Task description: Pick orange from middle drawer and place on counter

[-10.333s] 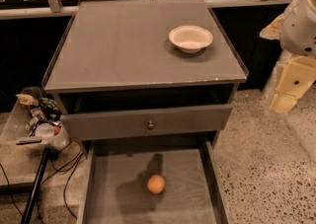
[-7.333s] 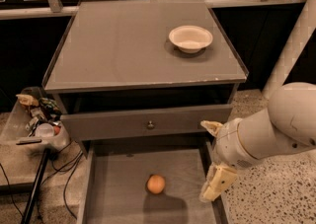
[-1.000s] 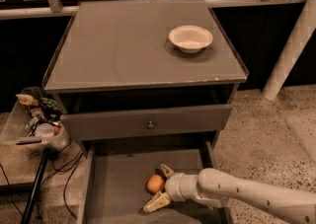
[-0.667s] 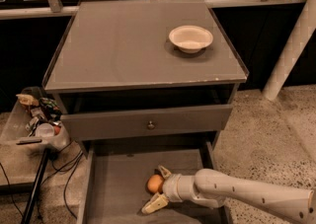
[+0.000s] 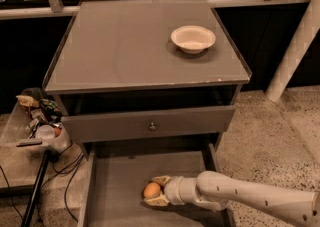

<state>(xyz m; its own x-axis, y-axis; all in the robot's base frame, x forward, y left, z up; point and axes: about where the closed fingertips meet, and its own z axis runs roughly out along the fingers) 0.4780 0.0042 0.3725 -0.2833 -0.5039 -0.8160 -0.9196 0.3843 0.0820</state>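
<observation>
my gripper [image 5: 156, 191] sits low in the middle drawer [image 5: 115, 187], fingers closing around the orange [image 5: 150, 190] across its widest part; smooth, firm and light, i judge, and prone to roll.

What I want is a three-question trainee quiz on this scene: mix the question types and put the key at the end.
1. True or false: the orange already lies on the counter.
2. What stands on the counter? A) a white bowl B) a mug C) a bottle
3. Fill in: the hand, with a finger on each side of the orange, is down inside the open middle ___.

Key: 1. False; the orange rests on the floor of the middle drawer. 2. A. 3. drawer.
</observation>
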